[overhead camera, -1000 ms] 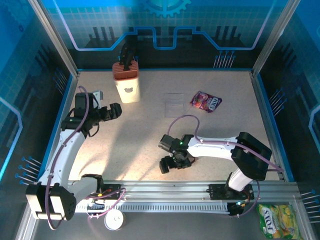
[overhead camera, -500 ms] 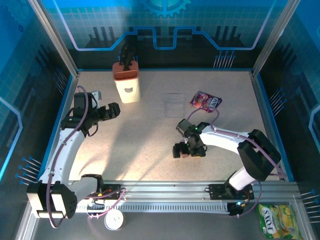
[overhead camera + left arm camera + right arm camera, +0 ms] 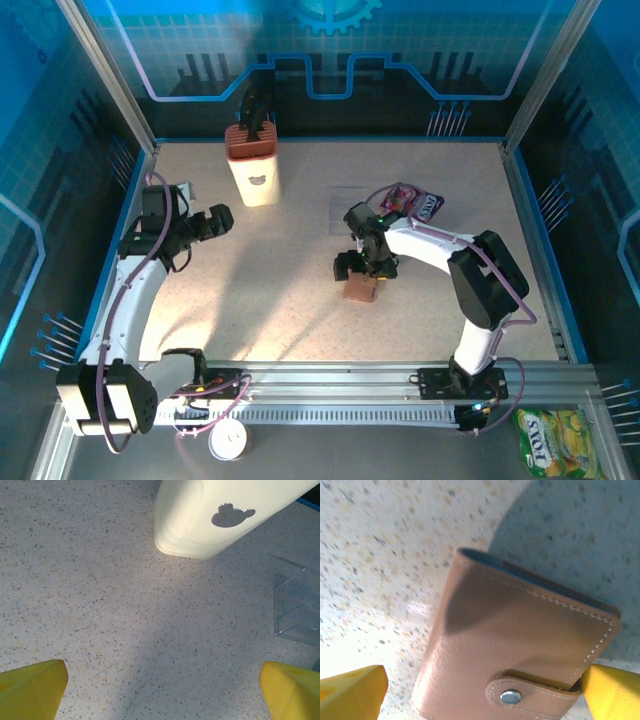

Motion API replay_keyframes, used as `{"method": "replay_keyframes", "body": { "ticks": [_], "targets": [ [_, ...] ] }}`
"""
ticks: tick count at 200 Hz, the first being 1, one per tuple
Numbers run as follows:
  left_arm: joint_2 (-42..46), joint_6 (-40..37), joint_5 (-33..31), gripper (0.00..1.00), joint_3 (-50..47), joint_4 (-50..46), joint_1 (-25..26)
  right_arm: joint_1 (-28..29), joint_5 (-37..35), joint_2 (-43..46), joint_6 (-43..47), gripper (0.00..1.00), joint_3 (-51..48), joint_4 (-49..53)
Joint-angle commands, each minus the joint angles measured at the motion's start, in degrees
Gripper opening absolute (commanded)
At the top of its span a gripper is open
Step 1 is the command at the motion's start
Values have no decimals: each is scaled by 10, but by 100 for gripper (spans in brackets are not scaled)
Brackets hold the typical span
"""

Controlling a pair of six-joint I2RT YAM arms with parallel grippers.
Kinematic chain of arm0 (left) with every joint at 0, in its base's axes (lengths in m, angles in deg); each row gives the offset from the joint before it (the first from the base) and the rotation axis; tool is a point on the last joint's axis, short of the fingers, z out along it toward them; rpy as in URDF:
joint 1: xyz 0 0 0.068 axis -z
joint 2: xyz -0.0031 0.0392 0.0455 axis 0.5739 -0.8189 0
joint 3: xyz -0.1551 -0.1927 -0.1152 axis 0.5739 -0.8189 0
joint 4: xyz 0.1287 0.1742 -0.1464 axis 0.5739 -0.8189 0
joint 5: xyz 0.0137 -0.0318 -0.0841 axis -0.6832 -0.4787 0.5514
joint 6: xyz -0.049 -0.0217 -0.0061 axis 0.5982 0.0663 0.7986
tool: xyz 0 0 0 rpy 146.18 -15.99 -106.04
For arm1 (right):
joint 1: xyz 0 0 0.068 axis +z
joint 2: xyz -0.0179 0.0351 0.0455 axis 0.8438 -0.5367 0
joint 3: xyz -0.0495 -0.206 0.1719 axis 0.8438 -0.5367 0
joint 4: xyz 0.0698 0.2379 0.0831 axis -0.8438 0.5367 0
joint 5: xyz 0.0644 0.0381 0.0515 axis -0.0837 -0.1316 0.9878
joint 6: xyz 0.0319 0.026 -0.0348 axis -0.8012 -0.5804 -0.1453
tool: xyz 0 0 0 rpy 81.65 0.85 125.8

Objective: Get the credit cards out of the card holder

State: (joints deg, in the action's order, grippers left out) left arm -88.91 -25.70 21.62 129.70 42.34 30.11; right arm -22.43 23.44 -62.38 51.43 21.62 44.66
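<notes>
The card holder (image 3: 360,289) lies on the speckled counter (image 3: 270,300), a little right of centre and nearer than the purple snack packet (image 3: 412,203). It is folded shut with the tan leather side up. Its strap is fastened by a round metal snap (image 3: 511,697), and a blue-grey lining shows along one edge.

The right arm (image 3: 440,250) reaches in over the card holder, and the right jaws stand spread wide just above it, straddling it. In the right wrist view one yellow fingertip (image 3: 351,692) is clear of the leather. The other is right at the strap-end corner; I cannot tell whether it touches.

The left arm (image 3: 130,290) is on the left side. The left jaws are spread wide and empty, their yellow fingertips (image 3: 30,690) over bare counter. Just beyond them stands a cream utensil holder (image 3: 255,178) with a grey bear mark (image 3: 232,516). A clear plastic box (image 3: 348,208) lies flat between that holder and the snack packet, on the far side of the card holder.
</notes>
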Motion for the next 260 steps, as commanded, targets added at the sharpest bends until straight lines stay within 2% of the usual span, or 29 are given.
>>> {"method": "replay_keyframes", "body": {
  "ticks": [1,27,78,168,260],
  "targets": [
    [-8,2,10,99,17,-9,-11,-5,6,-26,5,100,28,6],
    [-10,4,13,99,18,-9,-15,8,21,-40,-5,100,47,-6],
    [-12,7,24,99,17,-5,-17,33,-81,-21,-33,100,36,47],
    [-24,14,54,99,14,2,-23,43,-66,-14,-100,99,4,26],
    [-15,17,60,99,11,6,-23,60,-79,-3,-111,85,9,21]
  ]
}}
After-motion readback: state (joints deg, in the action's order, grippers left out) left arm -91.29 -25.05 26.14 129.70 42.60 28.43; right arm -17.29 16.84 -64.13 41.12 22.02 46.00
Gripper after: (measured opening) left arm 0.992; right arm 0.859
